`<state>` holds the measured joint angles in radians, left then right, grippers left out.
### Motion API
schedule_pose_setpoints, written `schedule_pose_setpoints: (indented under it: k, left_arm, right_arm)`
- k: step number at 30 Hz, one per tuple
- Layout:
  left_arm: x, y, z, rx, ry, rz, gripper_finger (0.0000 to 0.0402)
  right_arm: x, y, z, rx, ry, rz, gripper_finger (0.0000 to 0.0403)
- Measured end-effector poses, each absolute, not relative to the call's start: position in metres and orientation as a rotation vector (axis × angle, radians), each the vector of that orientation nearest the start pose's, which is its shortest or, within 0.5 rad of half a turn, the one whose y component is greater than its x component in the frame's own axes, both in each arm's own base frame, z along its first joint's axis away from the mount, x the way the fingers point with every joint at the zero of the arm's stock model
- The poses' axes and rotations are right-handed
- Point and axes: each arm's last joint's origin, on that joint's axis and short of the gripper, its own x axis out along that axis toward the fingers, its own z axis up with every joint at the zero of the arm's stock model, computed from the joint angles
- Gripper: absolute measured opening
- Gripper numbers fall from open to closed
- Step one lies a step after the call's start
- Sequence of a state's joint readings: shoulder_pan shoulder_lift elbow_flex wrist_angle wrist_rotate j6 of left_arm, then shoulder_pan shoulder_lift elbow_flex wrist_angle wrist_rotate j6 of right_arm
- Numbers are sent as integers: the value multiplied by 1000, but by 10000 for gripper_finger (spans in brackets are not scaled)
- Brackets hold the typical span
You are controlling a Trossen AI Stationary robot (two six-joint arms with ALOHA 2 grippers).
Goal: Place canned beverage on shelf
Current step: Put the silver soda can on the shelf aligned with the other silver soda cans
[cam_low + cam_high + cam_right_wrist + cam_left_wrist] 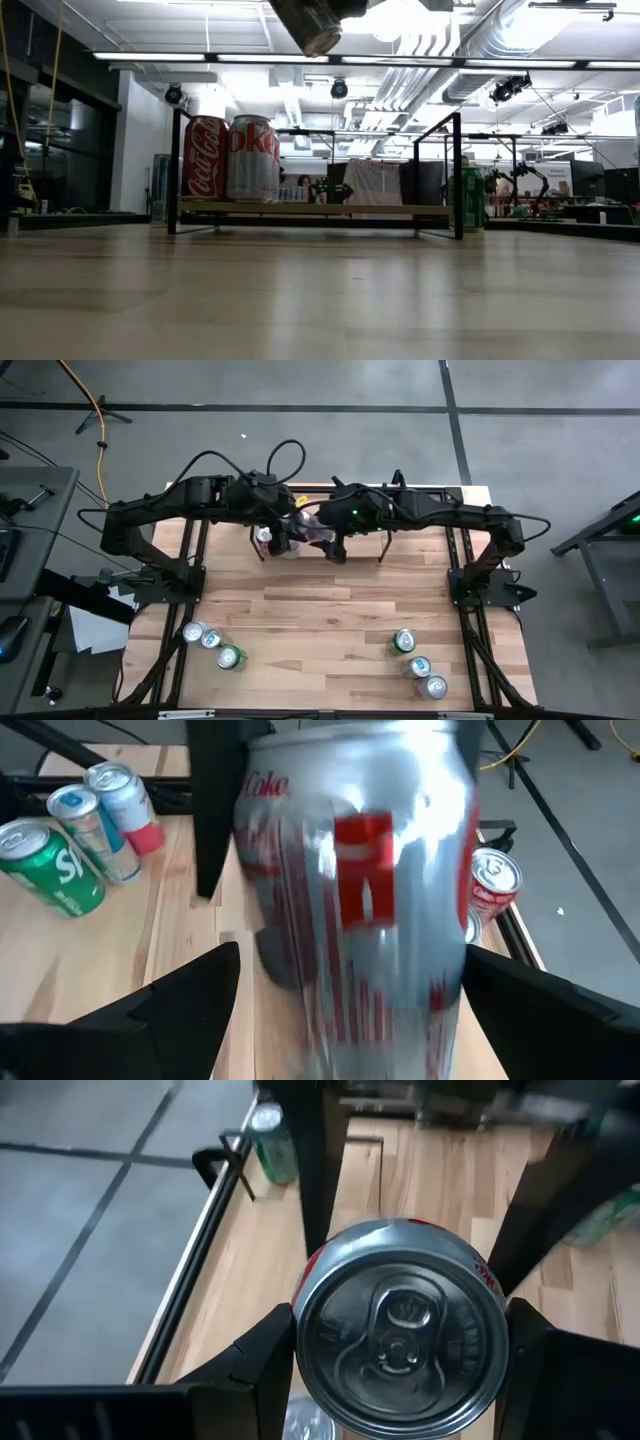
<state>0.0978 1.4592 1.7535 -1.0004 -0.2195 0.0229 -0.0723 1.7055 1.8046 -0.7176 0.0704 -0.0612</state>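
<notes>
Silver-and-red aluminium drink can (400,1280) clamped by its sides in the left gripper (398,1340), top end toward that wrist, base pointing down and tipped somewhat off upright. Hangs high above the low black-rod shelf with the light wood base (340,210) at the back of the table, well clear of the wood.

Below it and a little to one side: a red Coca-Cola can (205,158) and a silver Coke can (252,158), both upright and close together at one end of the shelf. Rest of the base bare.

Right gripper (345,975) spread wide on either side of the same held can, apparently not touching it, though hard to tell through the blur. Holding nothing.

Likely next: right gripper closing on the can and the left letting go, then a lowering onto the bare wood beside the silver Coke can, axis brought upright first. Risk: clipping the standing pair on the way down.
</notes>
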Motion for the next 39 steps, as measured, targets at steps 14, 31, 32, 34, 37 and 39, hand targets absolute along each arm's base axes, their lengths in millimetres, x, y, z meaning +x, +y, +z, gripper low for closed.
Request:
schedule_pose_setpoints:
  k: [14, 31, 32, 34, 37, 39]
  left_arm:
    - [279, 33, 434, 81, 691, 285, 165]
    - [245, 30, 433, 2, 801, 362, 247]
    - [241, 29, 433, -3, 781, 361, 246]
    - [233, 26, 431, -7, 720, 356, 246]
    - [216, 21, 421, -48, 604, 364, 246]
    - [203, 19, 409, -89, 516, 365, 246]
  right_arm:
    - [376, -29, 393, -45, 590, -105, 276]
    - [360, -37, 386, -22, 746, -123, 276]
    - [360, -37, 385, -17, 755, -124, 276]
    - [358, -37, 383, 0, 776, -130, 276]
    - [356, -36, 382, 23, 800, -133, 276]
    - [354, -36, 382, 34, 817, -133, 276]
